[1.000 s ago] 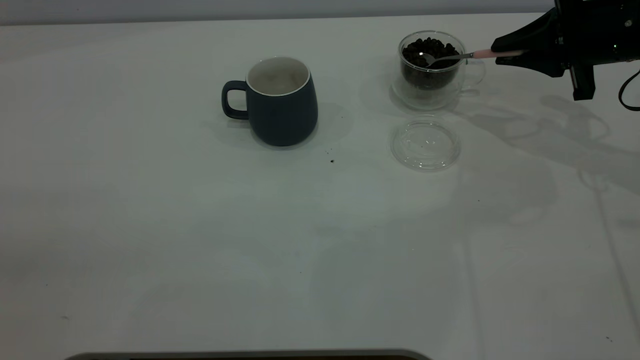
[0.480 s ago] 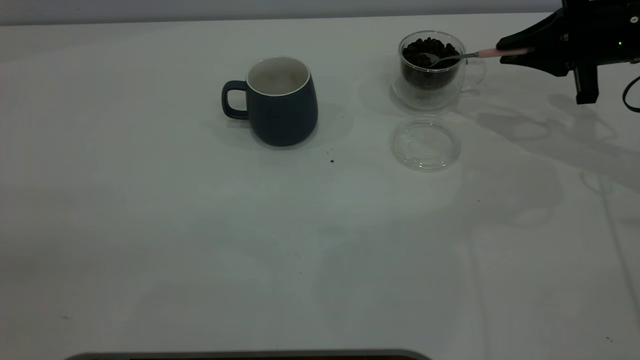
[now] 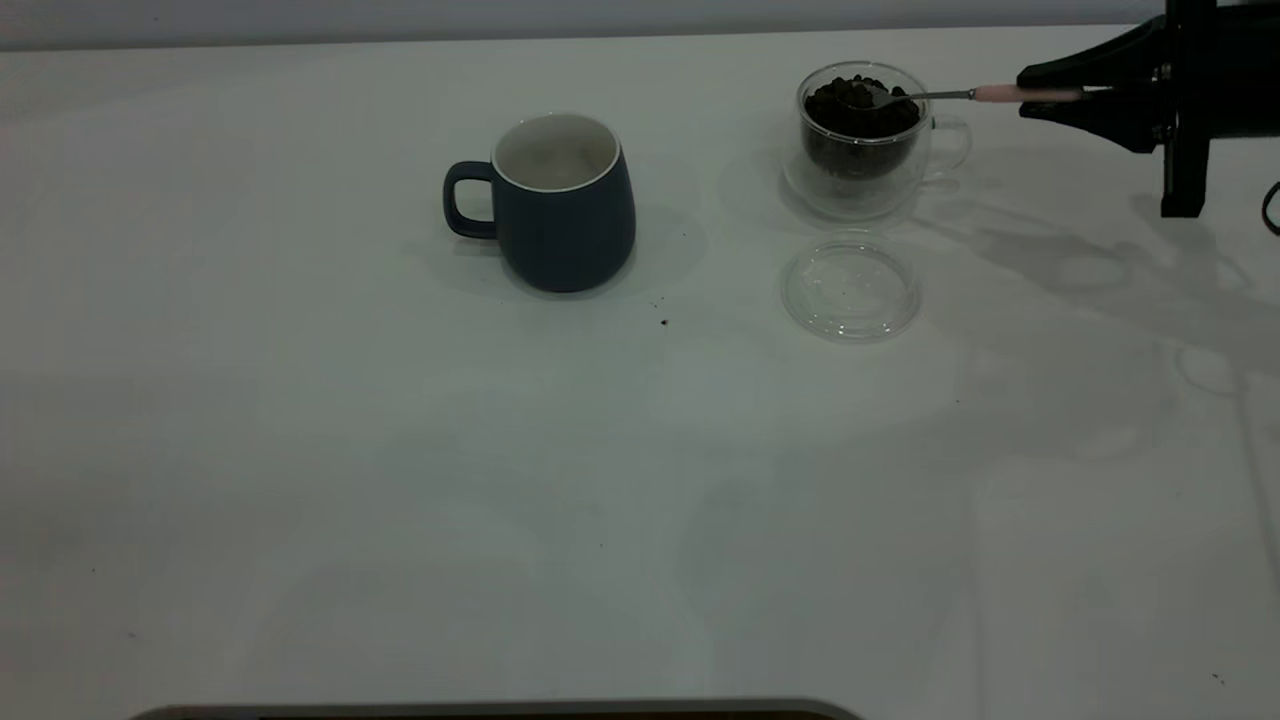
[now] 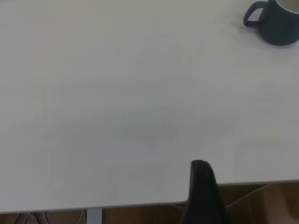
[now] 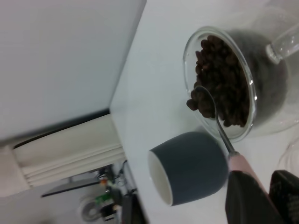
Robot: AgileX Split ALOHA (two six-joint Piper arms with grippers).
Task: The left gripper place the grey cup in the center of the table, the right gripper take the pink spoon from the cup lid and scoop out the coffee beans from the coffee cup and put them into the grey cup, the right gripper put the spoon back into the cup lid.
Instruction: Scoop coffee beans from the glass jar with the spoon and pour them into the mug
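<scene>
The grey cup [image 3: 560,200] stands upright near the middle of the table [image 3: 400,450], handle to the left. The coffee cup [image 3: 865,140] with coffee beans [image 3: 858,115] stands at the back right. My right gripper [image 3: 1065,92] is shut on the pink spoon [image 3: 1010,93] by its handle and holds it about level. The spoon's bowl is at the cup's rim with a few beans in it [image 5: 202,103]. The cup lid [image 3: 850,288] lies bare in front of the coffee cup. In the right wrist view, the grey cup [image 5: 187,165] lies beyond the spoon [image 5: 219,128]. Of the left gripper only one finger [image 4: 202,191] shows, at the table edge.
A few dark specks [image 3: 664,322] lie on the table between the grey cup and the lid. The left wrist view shows the grey cup [image 4: 275,21] far off across bare tabletop.
My right gripper has moved right and slightly up, levelling the spoon. The spoon's bowl has risen out of the heap of beans to the cup's rim.
</scene>
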